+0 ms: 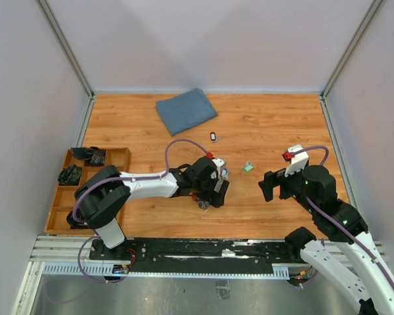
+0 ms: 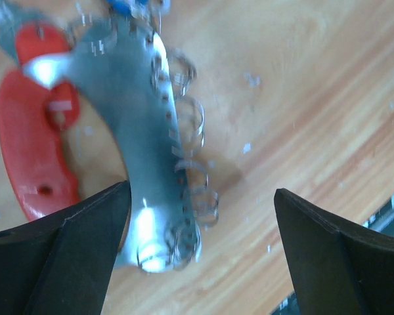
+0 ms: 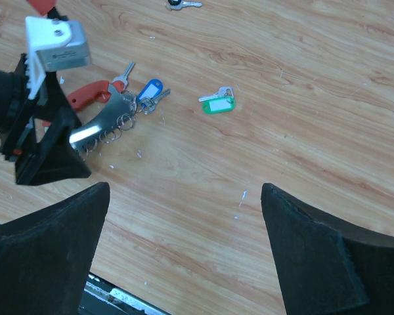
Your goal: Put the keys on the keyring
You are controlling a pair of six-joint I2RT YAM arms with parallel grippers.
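Note:
The keyring lies on the wood: a red carabiner loop (image 2: pixel 26 144) joined to a curved silver plate (image 2: pixel 128 125) edged with small wire rings (image 2: pixel 192 125). My left gripper (image 2: pixel 200 220) hangs open just over it, and the plate's lower end sits between the fingers, close to the left one. A key with a blue tag (image 3: pixel 149 88) lies at the keyring's far end, with a bare silver key (image 3: pixel 125 71) beside it. A green-tagged key (image 3: pixel 218 104) lies apart to the right. My right gripper (image 3: pixel 184 216) is open over bare wood, holding nothing.
A black-headed key (image 1: pixel 213 137) lies further back, and a folded blue-grey cloth (image 1: pixel 186 110) lies at the rear. A wooden compartment tray (image 1: pixel 59 211) with dark parts stands at the left edge. Walls enclose the table on three sides.

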